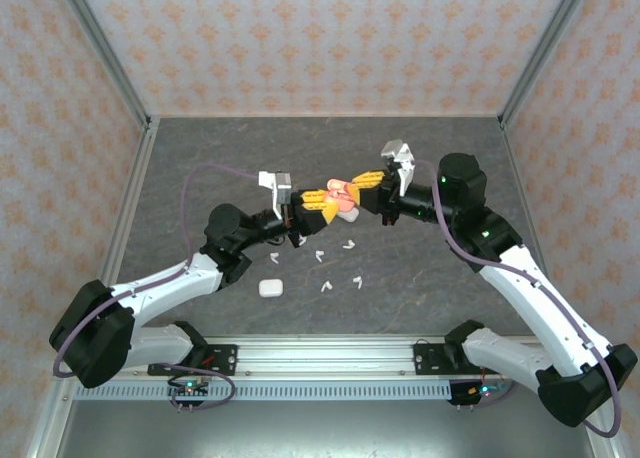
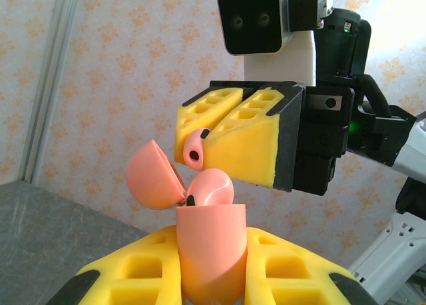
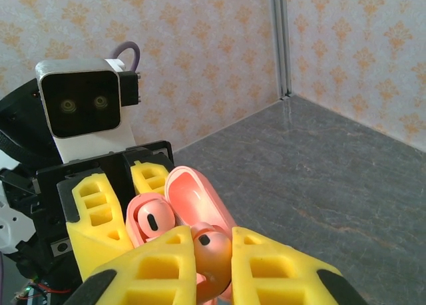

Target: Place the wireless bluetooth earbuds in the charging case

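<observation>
We see the left gripper [image 1: 312, 200] raised above the table [image 1: 400, 298], its yellow fingers [image 2: 140, 272] closed tight on the body of the coral-pink charging case [image 2: 212, 252]. In the left wrist view the lid [image 2: 153, 175] hangs open toward 10 o'clock, and a seated pink earbud [image 2: 213, 187] rests in the case's mouth. Just above that mouth, at 12 o'clock, the right gripper [image 1: 365, 184] is clamped shut on the second pink earbud [image 2: 194, 148]; we cannot tell whether it touches the case. On the table in the top view, a white case [image 1: 269, 288] lies at 7 o'clock from the meeting grippers, with white earbuds [image 1: 326, 286] scattered around 6 o'clock.
</observation>
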`<state>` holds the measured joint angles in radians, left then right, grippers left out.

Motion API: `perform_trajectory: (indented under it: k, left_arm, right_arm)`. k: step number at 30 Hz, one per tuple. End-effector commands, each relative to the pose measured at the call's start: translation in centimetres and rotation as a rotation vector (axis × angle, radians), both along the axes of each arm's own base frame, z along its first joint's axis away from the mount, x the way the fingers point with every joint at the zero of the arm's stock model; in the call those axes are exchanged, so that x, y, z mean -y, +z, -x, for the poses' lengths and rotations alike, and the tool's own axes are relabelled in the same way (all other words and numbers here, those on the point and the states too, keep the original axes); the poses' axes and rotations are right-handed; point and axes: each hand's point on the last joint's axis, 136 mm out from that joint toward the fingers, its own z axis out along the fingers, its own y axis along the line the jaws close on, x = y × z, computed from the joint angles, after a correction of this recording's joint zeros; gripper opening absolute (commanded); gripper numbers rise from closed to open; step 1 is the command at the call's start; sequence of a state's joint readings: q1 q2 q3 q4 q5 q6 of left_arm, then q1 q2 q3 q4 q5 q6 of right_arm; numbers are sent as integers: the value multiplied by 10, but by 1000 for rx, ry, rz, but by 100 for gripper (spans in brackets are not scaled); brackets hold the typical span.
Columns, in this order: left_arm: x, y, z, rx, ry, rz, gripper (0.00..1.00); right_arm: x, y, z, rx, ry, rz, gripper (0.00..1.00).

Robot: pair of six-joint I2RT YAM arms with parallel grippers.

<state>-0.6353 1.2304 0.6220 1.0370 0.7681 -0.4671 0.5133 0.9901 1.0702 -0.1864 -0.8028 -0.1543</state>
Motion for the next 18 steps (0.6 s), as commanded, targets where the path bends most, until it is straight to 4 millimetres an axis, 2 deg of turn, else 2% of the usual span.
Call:
perform_trajectory:
  k: [1, 6, 18]
  left_arm:
    - [-4, 26, 6, 18, 0, 57, 0]
    - [-3, 28, 2, -13, 2, 64, 0]
    - [1, 30, -3, -47, -18, 89, 0]
  right_arm:
    - [5, 22, 3, 129, -3, -26, 13]
    - [5, 25, 2, 187, 3, -17, 13]
    - [2, 17, -2, 209, 12, -6, 14]
